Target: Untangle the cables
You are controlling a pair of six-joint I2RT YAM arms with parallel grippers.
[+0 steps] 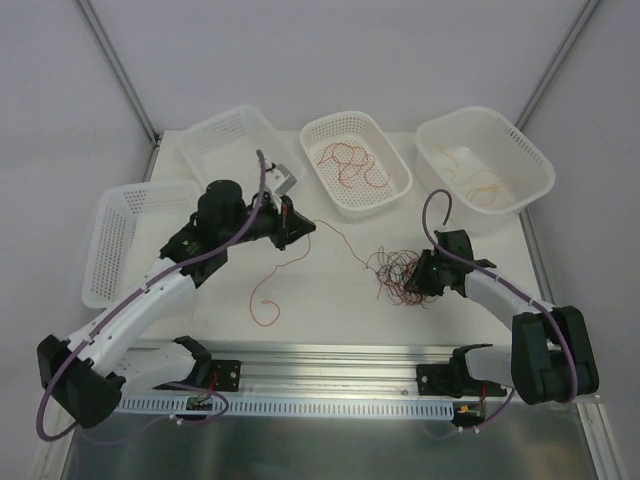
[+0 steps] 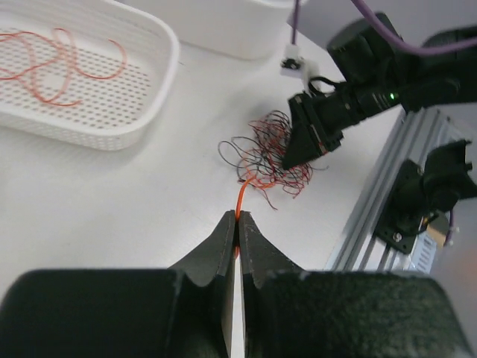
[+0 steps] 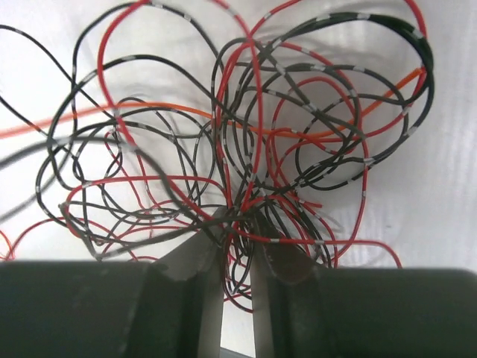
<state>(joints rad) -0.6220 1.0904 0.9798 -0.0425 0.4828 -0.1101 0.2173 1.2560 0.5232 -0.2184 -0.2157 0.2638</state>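
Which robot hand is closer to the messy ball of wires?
The right. The right gripper sits in the tangle, strands between its fingers; the left gripper is apart from it, pinching one orange wire.

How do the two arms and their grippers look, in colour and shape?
The left arm and right arm have white shells with black joints; a thick purple hose runs along each. The left gripper and right gripper are black, with two tapering fingers.
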